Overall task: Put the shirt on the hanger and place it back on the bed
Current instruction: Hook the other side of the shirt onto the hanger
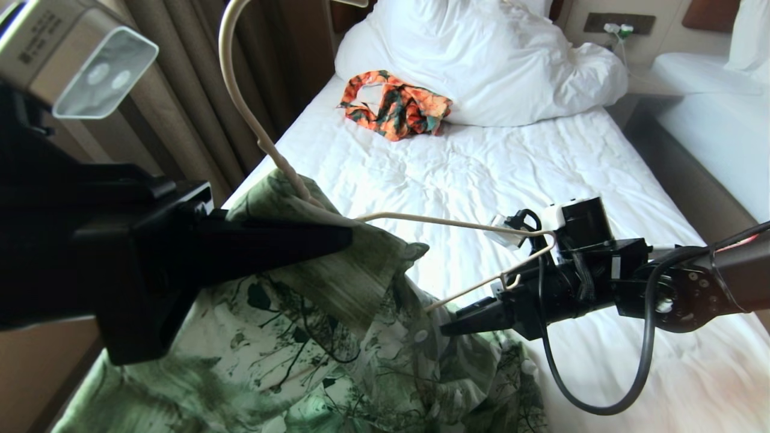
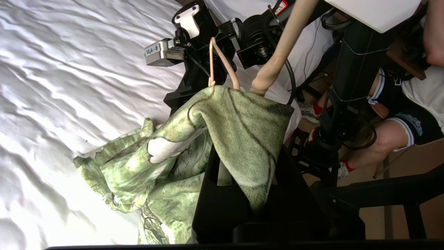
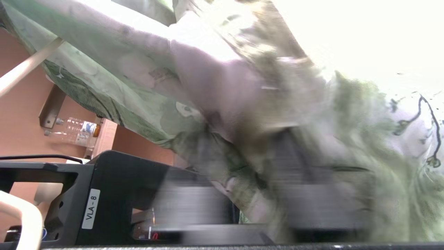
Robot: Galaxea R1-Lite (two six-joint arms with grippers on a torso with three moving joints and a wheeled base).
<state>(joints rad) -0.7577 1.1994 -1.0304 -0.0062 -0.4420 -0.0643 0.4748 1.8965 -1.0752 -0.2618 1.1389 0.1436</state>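
The light green flowered shirt (image 1: 313, 337) (image 2: 242, 121) (image 3: 138, 86) hangs off the near left corner of the bed (image 1: 481, 168) (image 2: 52, 86), one shoulder draped over the cream hanger (image 1: 457, 224) (image 2: 277, 62) (image 3: 27, 66). The hanger's hook rises at the left and its bare right arm reaches toward the right wrist. My left gripper (image 1: 343, 237) (image 2: 248, 163) is shut on the shirt's covered shoulder, where the hanger's neck comes out of the cloth. Lower right, my right gripper (image 1: 448, 328) (image 3: 242, 194) pushes into the shirt's front, closing on a bunch of cloth.
An orange-and-teal garment (image 1: 394, 111) lies by the bunched white duvet (image 1: 499, 60). A second bed (image 1: 722, 120) stands at the right and curtains (image 1: 180, 90) at the left. A seated person's legs (image 2: 399, 132) are behind me. A plastic bottle (image 3: 74, 130) lies on the floor.
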